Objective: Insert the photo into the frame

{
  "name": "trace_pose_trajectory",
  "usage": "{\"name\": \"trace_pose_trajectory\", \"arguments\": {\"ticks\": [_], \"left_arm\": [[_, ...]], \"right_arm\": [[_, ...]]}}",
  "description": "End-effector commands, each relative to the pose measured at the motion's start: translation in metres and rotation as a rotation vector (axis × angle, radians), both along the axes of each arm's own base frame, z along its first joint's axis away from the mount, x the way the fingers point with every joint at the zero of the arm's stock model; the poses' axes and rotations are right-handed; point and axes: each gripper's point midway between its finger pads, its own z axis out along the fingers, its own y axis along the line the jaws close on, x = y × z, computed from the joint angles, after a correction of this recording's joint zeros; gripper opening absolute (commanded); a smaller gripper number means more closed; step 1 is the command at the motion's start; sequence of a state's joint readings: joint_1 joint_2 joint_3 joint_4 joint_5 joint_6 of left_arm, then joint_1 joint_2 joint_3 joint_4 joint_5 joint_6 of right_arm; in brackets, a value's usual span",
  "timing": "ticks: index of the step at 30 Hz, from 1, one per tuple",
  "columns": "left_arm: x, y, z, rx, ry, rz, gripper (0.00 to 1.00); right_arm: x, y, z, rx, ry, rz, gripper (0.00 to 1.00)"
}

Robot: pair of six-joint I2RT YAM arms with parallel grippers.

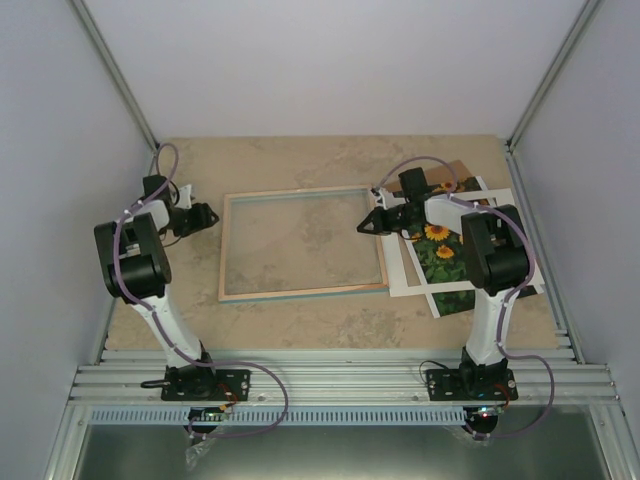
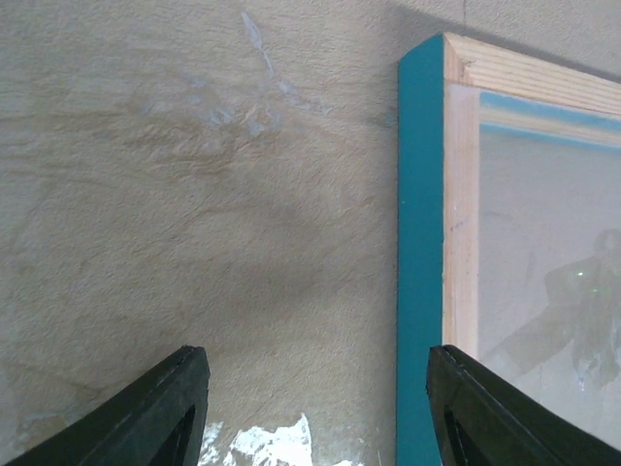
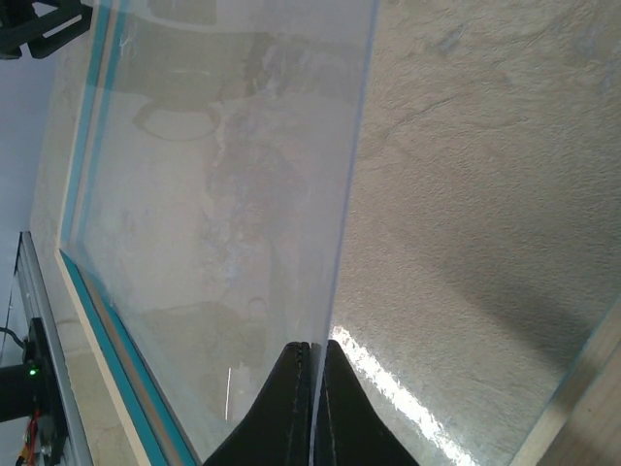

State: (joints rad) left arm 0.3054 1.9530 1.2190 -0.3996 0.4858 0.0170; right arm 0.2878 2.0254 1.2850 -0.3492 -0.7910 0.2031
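Note:
The frame [image 1: 300,293] lies back-up in the middle of the table, pale wood showing, with a turquoise side [image 2: 420,243]. A clear pane [image 3: 223,175] sits in it. My right gripper [image 1: 366,226] is at the frame's right edge, and its fingertips [image 3: 315,354] are shut on the pane's edge, which is tilted up off the table. The sunflower photo [image 1: 440,248] lies to the right under my right arm, partly covered. My left gripper [image 1: 210,215] is open and empty beside the frame's left rail; in its wrist view [image 2: 315,408] one finger [image 2: 485,408] is over that rail.
A white mat [image 1: 405,272] lies at the frame's right, over the photo. A brown backing panel [image 1: 458,168] shows behind the right arm. White walls and metal posts close in the table's sides and back.

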Motion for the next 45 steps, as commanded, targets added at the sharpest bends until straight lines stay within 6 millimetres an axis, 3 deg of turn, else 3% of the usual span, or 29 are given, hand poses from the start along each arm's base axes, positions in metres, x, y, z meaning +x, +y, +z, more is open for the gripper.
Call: {"name": "trace_pose_trajectory", "arguments": {"ticks": [1, 17, 29, 40, 45], "left_arm": [[-0.001, -0.003, 0.000, 0.013, -0.003, 0.001, 0.64], [-0.006, -0.012, -0.012, -0.026, 0.029, 0.023, 0.64], [-0.009, -0.010, -0.019, -0.027, 0.042, 0.056, 0.63], [-0.009, -0.011, -0.023, -0.038, 0.047, 0.064, 0.62], [-0.008, -0.012, -0.025, -0.045, 0.051, 0.063, 0.60]], "right_arm": [[0.004, -0.009, 0.012, -0.034, -0.025, -0.041, 0.00], [-0.003, 0.000, 0.021, 0.017, 0.036, -0.068, 0.01], [-0.026, 0.007, 0.031, 0.085, 0.131, -0.060, 0.01], [-0.033, 0.015, 0.028, 0.169, 0.229, -0.057, 0.01], [-0.037, 0.009, 0.010, 0.121, 0.255, -0.068, 0.01]]}}
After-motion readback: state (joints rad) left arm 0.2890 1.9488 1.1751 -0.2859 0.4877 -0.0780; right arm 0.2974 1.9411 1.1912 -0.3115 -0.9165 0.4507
